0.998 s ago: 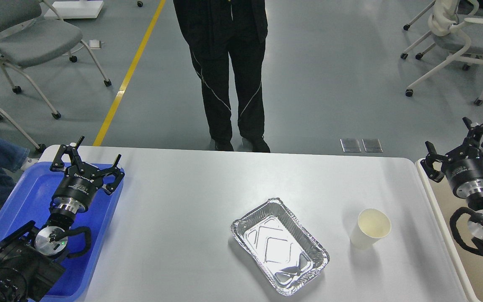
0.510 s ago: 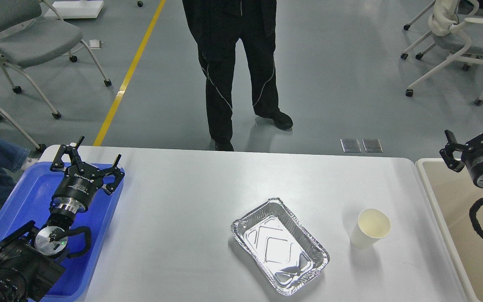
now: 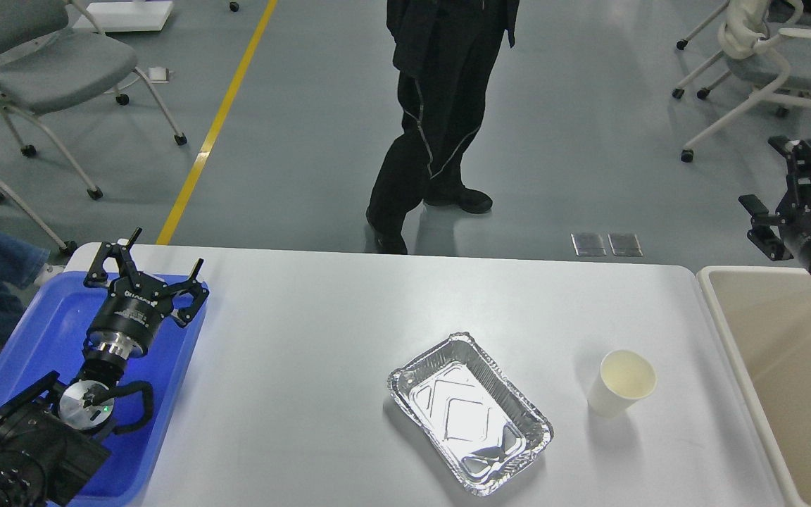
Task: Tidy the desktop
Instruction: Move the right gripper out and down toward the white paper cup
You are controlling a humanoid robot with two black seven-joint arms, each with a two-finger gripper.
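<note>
The white desktop (image 3: 321,331) spans the view. An empty foil tray (image 3: 469,412) lies on it right of centre, near the front. A white paper cup (image 3: 621,382) stands upright to the tray's right. My left gripper (image 3: 143,261) is open and empty, hovering over the far end of the blue tray (image 3: 53,317) at the left. My right gripper (image 3: 778,183) is open and empty, raised above the far edge of the beige bin (image 3: 764,366) at the right, well clear of the cup.
A person in black (image 3: 441,120) stands on the floor just behind the table's far edge. Chairs (image 3: 46,70) stand at the back left and back right (image 3: 778,70). A yellow floor line (image 3: 215,127) runs behind the table.
My right gripper has risen and moved back and to the right, off the bin area. The person has stepped to the right. My left arm has not moved.
</note>
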